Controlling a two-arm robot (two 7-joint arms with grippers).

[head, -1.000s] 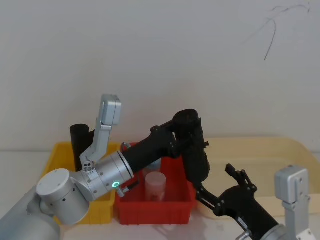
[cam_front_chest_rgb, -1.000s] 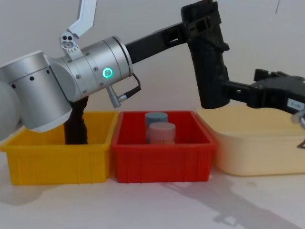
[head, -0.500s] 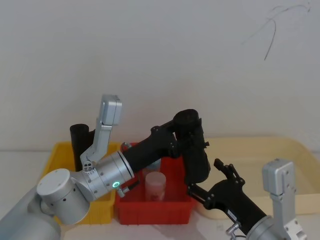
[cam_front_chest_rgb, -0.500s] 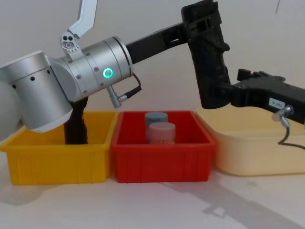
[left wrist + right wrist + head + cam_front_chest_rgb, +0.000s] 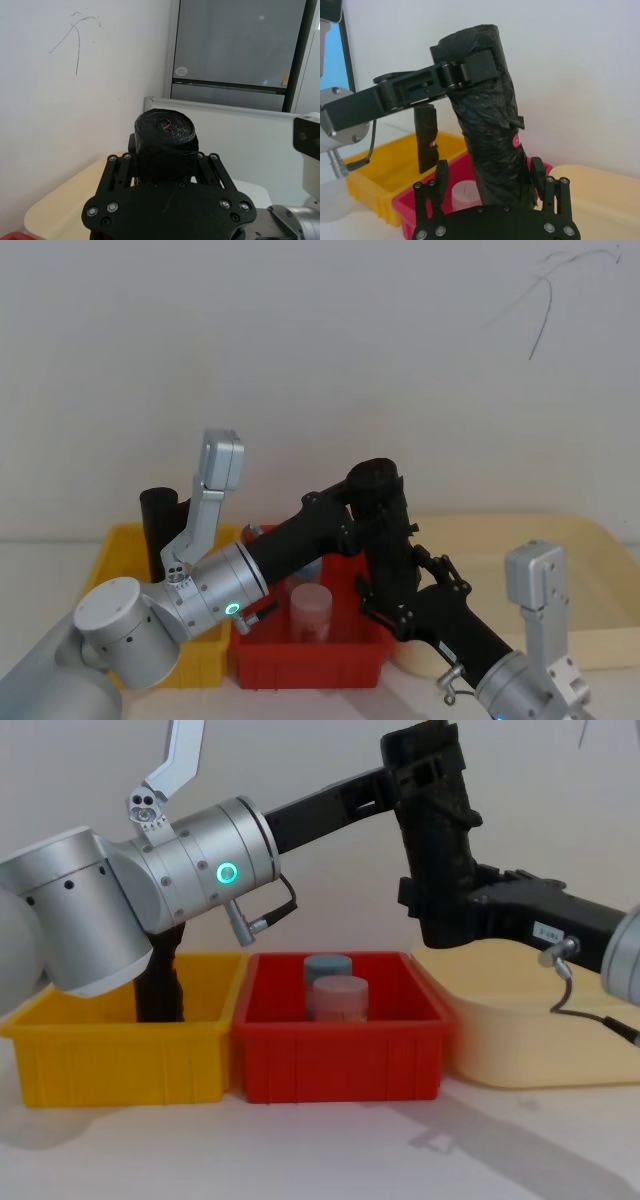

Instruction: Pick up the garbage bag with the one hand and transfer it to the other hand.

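**Item:** garbage bag (image 5: 440,850). Black crinkled roll, near upright, held aloft above the worktop (image 5: 330,1150), over the right end of the red bin (image 5: 340,1055).

**Left pincer** (image 5: 425,765): clamped across the roll's upper part.

**Right pincer** (image 5: 487,172): fingers apart, flanking the lower part, not yet pressing.

**Handling, judged:** light, soft, compressible, slick film. Grip the firmer lower body squarely, avoiding loose folds.

Second black roll (image 5: 160,985), foot hidden behind the yellow bin (image 5: 120,1065) wall, blue-grey cylinder (image 5: 327,966) mostly behind the pink one (image 5: 338,1000) (just its top peeks), cream tray (image 5: 540,1040) cut off at right.
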